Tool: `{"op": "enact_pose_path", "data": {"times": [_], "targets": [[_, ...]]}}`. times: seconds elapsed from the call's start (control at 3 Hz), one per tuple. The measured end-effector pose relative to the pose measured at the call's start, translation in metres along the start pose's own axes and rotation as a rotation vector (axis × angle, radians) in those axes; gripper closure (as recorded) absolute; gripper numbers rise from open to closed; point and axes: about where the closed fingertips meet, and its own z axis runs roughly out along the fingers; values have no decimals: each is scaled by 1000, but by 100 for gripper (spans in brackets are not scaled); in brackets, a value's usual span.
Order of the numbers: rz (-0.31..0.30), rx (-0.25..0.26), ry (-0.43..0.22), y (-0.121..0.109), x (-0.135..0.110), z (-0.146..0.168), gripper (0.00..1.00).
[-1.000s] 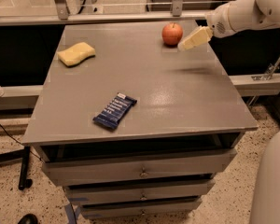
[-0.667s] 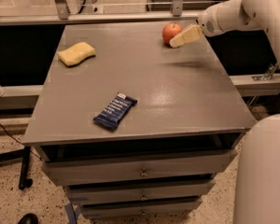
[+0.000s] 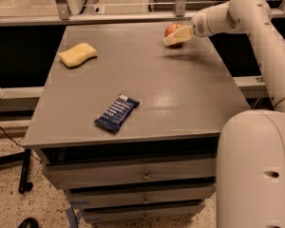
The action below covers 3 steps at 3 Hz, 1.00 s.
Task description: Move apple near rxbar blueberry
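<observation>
The red-orange apple (image 3: 172, 31) sits at the far right of the grey table top. My gripper (image 3: 177, 37) has reached in from the right, and its pale fingers (image 3: 179, 35) lie across the front of the apple, hiding part of it. The rxbar blueberry (image 3: 117, 112), a dark-blue wrapper with white lettering, lies flat near the table's front edge, left of centre and well away from the apple.
A pale yellow wavy sponge (image 3: 77, 54) lies at the far left of the grey table (image 3: 180, 94). Drawers (image 3: 133, 175) are below the front edge. My white arm (image 3: 256, 37) and base (image 3: 256, 170) fill the right side. A metal rail (image 3: 123, 18) runs behind.
My gripper has moved left, from beside the apple's right side to over its front. The apple, bar and sponge have not moved.
</observation>
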Motion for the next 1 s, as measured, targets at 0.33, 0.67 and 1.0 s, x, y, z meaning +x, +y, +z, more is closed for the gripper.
{"op": "enact_pose_path", "data": {"times": [0.33,0.67,1.0], "targets": [[2,13,9,-8,4,12,16],[10,21,9,-15,8,10,41],[23,-4,0,-11,11,3,63]]}}
